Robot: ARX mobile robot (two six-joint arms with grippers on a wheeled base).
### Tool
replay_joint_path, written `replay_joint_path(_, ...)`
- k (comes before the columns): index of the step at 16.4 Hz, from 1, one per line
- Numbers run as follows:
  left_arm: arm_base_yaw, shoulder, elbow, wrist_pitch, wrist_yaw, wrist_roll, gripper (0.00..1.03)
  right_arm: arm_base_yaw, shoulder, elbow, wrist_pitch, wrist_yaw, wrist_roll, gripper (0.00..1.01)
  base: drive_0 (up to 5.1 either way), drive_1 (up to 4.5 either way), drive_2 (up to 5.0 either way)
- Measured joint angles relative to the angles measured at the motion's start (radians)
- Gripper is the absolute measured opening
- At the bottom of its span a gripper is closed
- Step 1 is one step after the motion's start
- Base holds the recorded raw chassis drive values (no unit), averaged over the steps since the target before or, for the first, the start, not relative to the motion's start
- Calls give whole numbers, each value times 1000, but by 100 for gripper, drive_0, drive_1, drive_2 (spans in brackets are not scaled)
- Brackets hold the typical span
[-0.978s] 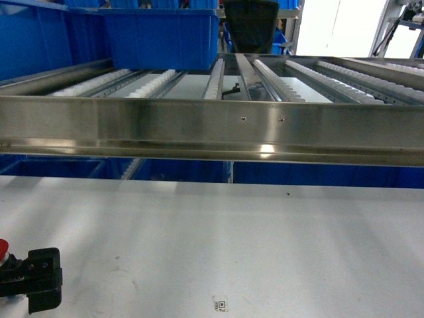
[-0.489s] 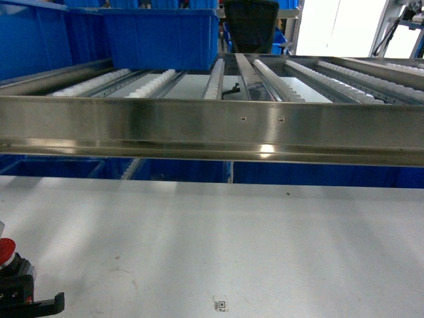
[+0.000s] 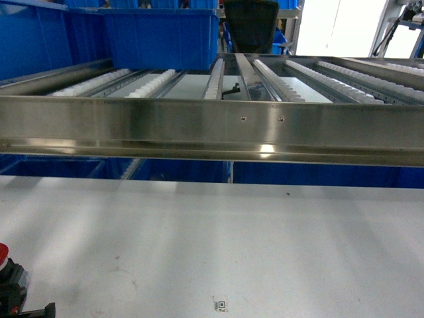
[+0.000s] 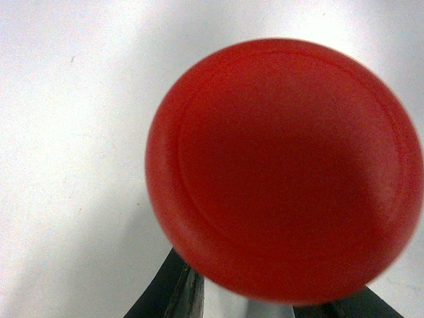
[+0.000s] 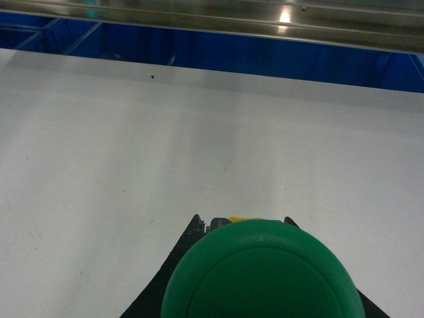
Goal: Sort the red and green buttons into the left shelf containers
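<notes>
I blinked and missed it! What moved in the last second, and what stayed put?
The left tool slid down toward the bottom-left corner of the head view, and the red button shows there with it. Most of the tool is now out of that view. The blue tub, the steel rail and the white table stayed as they were.

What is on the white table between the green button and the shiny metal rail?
Nothing but bare white table, save a tiny dark speck. The right wrist view shows it, from the round green plastic button to the shiny steel shelf rail.
</notes>
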Motion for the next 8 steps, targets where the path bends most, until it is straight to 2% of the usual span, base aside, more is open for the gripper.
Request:
replay_joint_path(2,18,-130,-19,-64,45,26,26,0,0,0,0,0,0,26,0,0,0)
replay_joint_path(4,38,-317,-29,-209,118,32,26,0,0,0,0,0,0,26,0,0,0)
replay_joint_path(8,49,-657,-54,-469,187,45,26,0,0,0,0,0,0,26,0,0,0)
